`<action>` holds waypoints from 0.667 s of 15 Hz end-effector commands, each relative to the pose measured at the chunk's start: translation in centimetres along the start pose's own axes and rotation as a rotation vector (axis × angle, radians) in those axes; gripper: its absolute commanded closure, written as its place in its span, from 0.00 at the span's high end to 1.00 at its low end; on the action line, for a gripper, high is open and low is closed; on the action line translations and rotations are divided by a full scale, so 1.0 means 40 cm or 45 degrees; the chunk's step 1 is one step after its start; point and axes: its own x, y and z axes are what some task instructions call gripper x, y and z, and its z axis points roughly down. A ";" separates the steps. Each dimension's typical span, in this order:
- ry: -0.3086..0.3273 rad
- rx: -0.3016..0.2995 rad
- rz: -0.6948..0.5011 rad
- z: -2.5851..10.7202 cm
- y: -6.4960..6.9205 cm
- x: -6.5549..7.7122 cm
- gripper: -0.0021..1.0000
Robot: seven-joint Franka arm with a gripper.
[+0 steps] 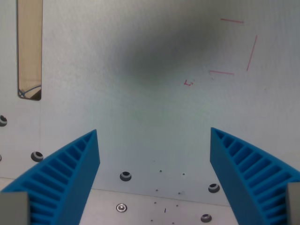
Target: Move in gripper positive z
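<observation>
My gripper (154, 136) is open and empty. Its two blue ribbed fingers (70, 168) rise from the bottom corners of the wrist view, wide apart. Between and beyond them lies a pale grey-white table surface (150, 108). A soft dark shadow (159, 51) falls on the surface ahead of the fingers. No object sits between the fingers.
A narrow slot (29, 47) showing wood lies at the wrist view's upper left. Thin red marker lines (243, 47) form a partial rectangle at the upper right. Several screw holes (125, 176) dot the plate near the bottom, along a seam.
</observation>
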 end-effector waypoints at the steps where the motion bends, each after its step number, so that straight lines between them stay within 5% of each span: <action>1: 0.005 -0.001 0.000 0.008 0.000 0.000 1.00; 10: 0.005 -0.001 0.000 0.121 0.000 0.001 1.00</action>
